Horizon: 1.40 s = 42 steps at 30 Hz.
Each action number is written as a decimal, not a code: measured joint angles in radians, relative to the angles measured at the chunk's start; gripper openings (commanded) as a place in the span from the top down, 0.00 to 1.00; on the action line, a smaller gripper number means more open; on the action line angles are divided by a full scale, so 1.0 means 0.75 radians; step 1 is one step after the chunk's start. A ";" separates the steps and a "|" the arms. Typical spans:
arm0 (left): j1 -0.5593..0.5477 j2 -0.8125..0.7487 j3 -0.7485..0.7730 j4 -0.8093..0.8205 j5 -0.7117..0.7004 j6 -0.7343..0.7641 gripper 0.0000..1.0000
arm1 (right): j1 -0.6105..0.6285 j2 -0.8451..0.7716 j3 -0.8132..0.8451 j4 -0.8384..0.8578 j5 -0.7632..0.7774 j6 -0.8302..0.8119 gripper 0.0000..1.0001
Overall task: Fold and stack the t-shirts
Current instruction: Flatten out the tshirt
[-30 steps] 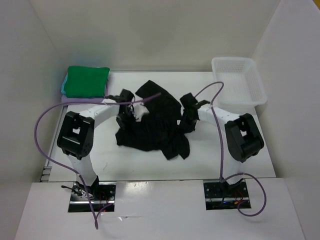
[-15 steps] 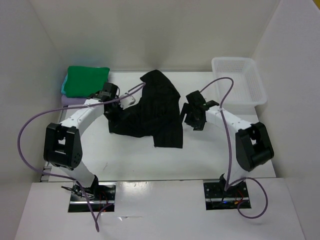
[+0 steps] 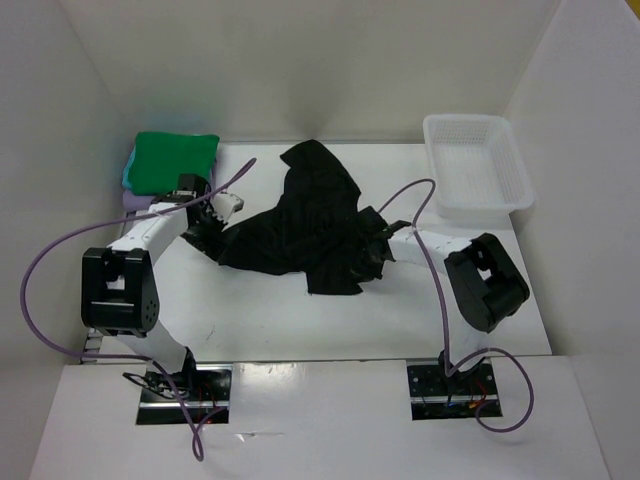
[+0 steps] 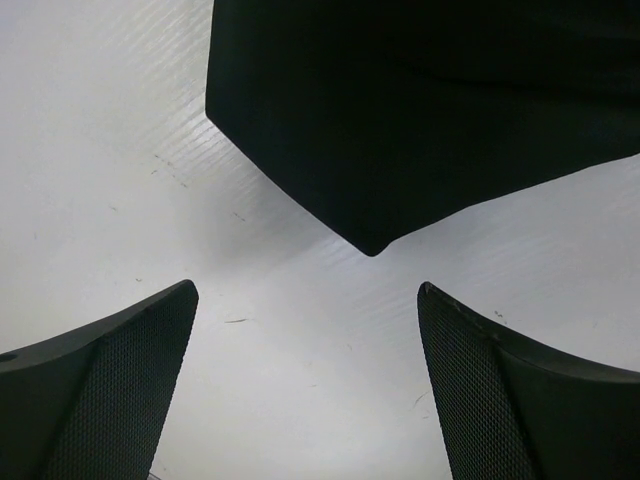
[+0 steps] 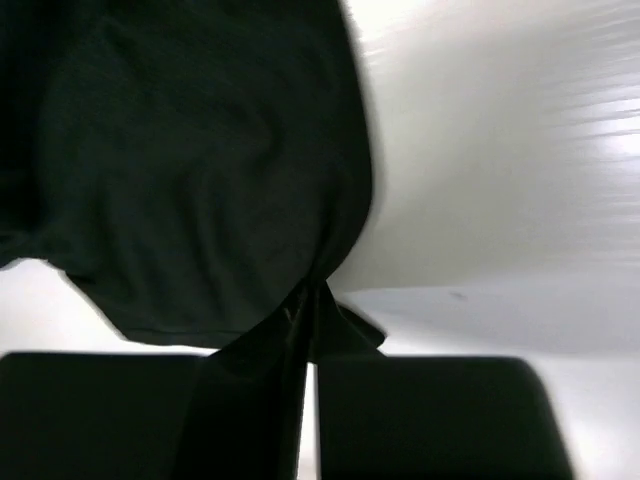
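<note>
Top external view: at the far left of the desk [image 3: 250, 320] sits a folded pile, the green t-shirt [image 3: 175, 163] on top, with edges of the turquoise t-shirt [image 3: 127, 175] and the lavender t-shirt [image 3: 133, 199] showing beneath it. Just right of the pile, the left gripper [image 3: 205, 226] hovers at the left corner of the black t-shirt [image 3: 300, 220], which lies rumpled and unfolded mid-desk. The left wrist view shows its fingers [image 4: 110, 390] spread wide, nothing between them, the shirt's corner just ahead. Further right, the right gripper [image 3: 368, 252] sits at the shirt's right edge; the right wrist view shows its fingers [image 5: 420, 420] pressed nearly together, pinching a small fold of black cloth. The white bin [image 3: 478, 207] stands far right. The black shirt looks light, limp and prone to bunching; corners or hems probably give the surest hold.
</note>
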 measured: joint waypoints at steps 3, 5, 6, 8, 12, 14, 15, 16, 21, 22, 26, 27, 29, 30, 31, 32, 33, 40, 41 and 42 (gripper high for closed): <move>0.018 -0.001 -0.015 -0.001 0.024 0.003 0.03 | 0.001 0.011 -0.008 0.057 -0.062 0.009 1.00; 0.025 -0.005 -0.037 -0.005 0.032 0.004 0.03 | 0.002 0.006 -0.012 0.068 -0.078 0.005 1.00; 0.025 -0.010 -0.047 -0.011 0.035 0.006 0.03 | 0.003 0.003 -0.012 0.065 -0.081 -0.003 1.00; 0.025 -0.025 -0.065 -0.029 0.043 0.009 0.03 | 0.004 -0.013 0.014 0.006 -0.078 -0.019 1.00; 0.025 -0.062 -0.068 -0.070 0.092 0.043 0.03 | 0.005 -0.107 0.282 -0.182 -0.040 -0.069 1.00; 0.025 -0.091 -0.068 -0.083 0.121 0.066 0.03 | 0.005 -0.161 0.489 -0.209 -0.020 -0.092 1.00; 0.022 -0.107 -0.068 -0.092 0.135 0.083 0.03 | 0.005 -0.189 0.604 -0.222 -0.011 -0.104 1.00; 0.016 -0.119 -0.066 -0.104 0.149 0.096 0.00 | 0.005 -0.218 0.710 -0.222 -0.001 -0.114 1.00; -0.067 -0.133 -0.035 -0.153 0.214 0.160 0.00 | 0.009 -0.315 1.071 -0.250 0.028 -0.148 1.00; -0.095 -0.133 -0.025 -0.158 0.231 0.168 0.00 | 0.013 -0.318 1.130 -0.262 0.037 -0.153 1.00; -0.223 -0.146 0.019 -0.153 0.286 0.182 0.00 | 0.032 -0.236 1.416 -0.365 0.093 -0.182 1.00; -0.274 -0.151 0.030 -0.136 0.301 0.178 0.00 | 0.038 -0.181 1.525 -0.393 0.116 -0.193 1.00; -0.373 -0.157 0.043 -0.091 0.306 0.148 0.00 | 0.055 -0.048 1.777 -0.481 0.163 -0.212 1.00; -0.430 -0.158 0.050 -0.058 0.303 0.134 0.00 | 0.065 0.055 1.988 -0.558 0.194 -0.221 1.00; -0.472 -0.158 0.053 -0.030 0.303 0.111 0.00 | 0.072 0.175 2.216 -0.616 0.211 -0.230 1.00; -0.513 -0.158 0.055 -0.004 0.300 0.099 0.00 | 0.077 0.289 2.440 -0.659 0.233 -0.240 1.00; -0.539 -0.158 0.056 0.021 0.295 0.078 0.00 | 0.076 0.350 2.554 -0.645 0.252 -0.250 1.00; -0.551 -0.159 0.056 0.164 0.259 0.030 0.00 | 0.036 0.352 2.640 -0.691 0.329 -0.293 1.00; -0.561 -0.159 0.056 0.181 0.260 0.022 0.00 | 0.030 0.338 2.640 -0.690 0.342 -0.302 1.00; -0.575 -0.158 0.056 0.201 0.261 0.007 0.00 | 0.027 0.325 2.647 -0.691 0.356 -0.311 1.00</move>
